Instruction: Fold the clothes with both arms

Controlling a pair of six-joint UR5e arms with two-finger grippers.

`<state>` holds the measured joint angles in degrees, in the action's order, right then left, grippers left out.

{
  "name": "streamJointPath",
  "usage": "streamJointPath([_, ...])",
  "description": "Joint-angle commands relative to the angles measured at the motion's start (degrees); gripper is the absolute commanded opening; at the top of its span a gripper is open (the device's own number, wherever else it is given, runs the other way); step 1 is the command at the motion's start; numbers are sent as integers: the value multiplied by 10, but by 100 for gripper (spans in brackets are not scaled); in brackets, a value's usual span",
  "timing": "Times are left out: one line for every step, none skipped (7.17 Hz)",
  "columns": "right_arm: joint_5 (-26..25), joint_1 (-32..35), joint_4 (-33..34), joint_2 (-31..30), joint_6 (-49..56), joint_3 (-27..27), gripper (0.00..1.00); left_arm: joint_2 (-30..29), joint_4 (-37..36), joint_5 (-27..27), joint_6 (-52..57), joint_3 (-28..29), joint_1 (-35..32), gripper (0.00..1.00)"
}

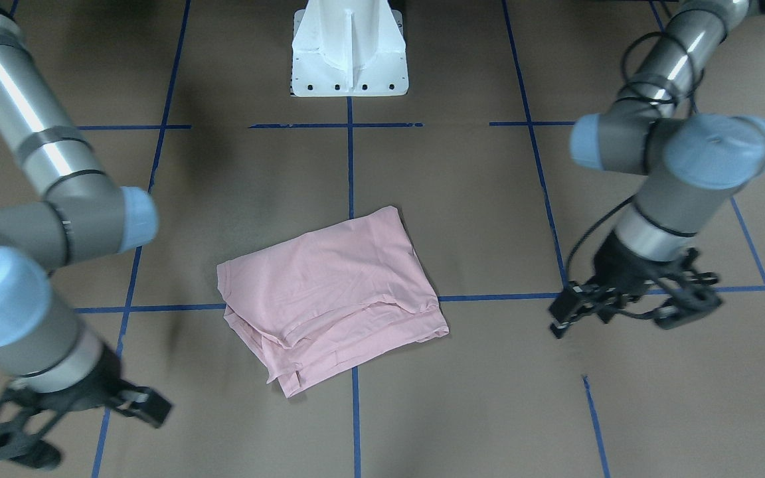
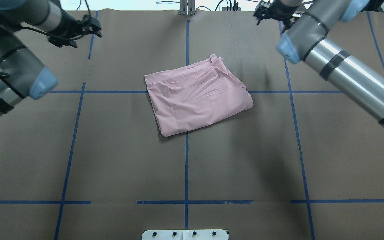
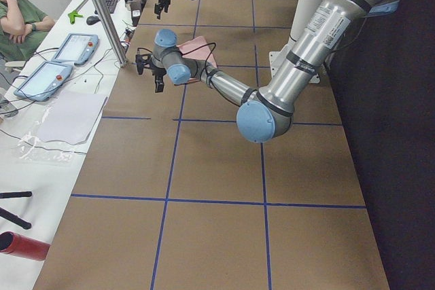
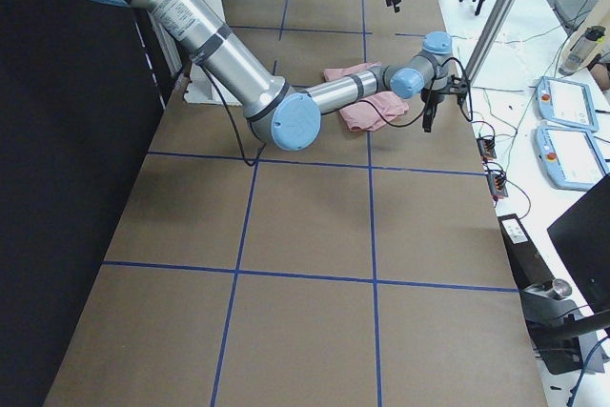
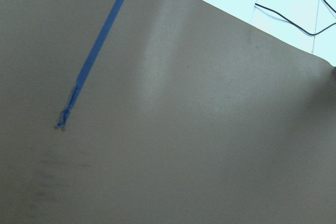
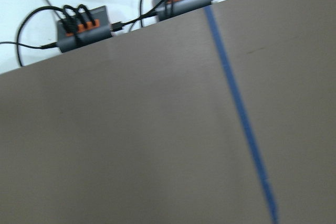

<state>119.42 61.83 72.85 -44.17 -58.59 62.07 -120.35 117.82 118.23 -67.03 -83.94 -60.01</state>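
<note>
Pale pink T-shirt (image 1: 329, 292): folded into a rough four-sided packet, flat at mid-table on brown paper (image 1: 462, 398), lying over a crossing of blue tape lines (image 1: 163, 308), skewed to the grid. Print hidden; layered edges showing on the operators' side. Touched by neither gripper.

Left arm (image 1: 678, 56): silver-grey tube slanting in from the base side, bent through blue-capped wrist joints, last link pointing down at the table. Left gripper (image 1: 684, 307): black, hanging over bare paper well to the robot's left of the T-shirt, towards the operators' edge; apart from the cloth, finger spacing impossible to tell.

Right arm (image 1: 27, 123): mirrored pose, tube slanting down, blue-capped joints folded, last link angled down. Right gripper (image 1: 4, 448): black, blurred, over bare paper well to the robot's right of the T-shirt; apart from the cloth, finger spacing impossible to tell.

White pedestal base (image 1: 349, 63): at the robot's side, on the centre line.

Grey cable hubs (image 6: 84, 24): two, with orange plugs, just beyond the paper's edge in the right wrist view.
</note>
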Motion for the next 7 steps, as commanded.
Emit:
streamJointPath([44,85,88,-113,252,93,100,67,-97,24,214,-74,-73,100])
streamJointPath([90,137,119,-161,362,116,100,88,-135,26,298,-91,-100,100])
streamJointPath([112,185,159,-184,458,126,100,112,-162,54,379,-104,-134,100])
streamJointPath([116,211,220,-223,567,159,100,136,-180,100,459,-109,-167,100])
streamJointPath([116,240,305,-237,643,195,100,168,-181,126,546,-109,-194,100])
streamJointPath([117,260,358,-260,707,222,100,199,-181,135,631,-112,-212,100])
streamJointPath([122,265,354,-298,719,237,100,247,-176,137,719,-121,-222,100])
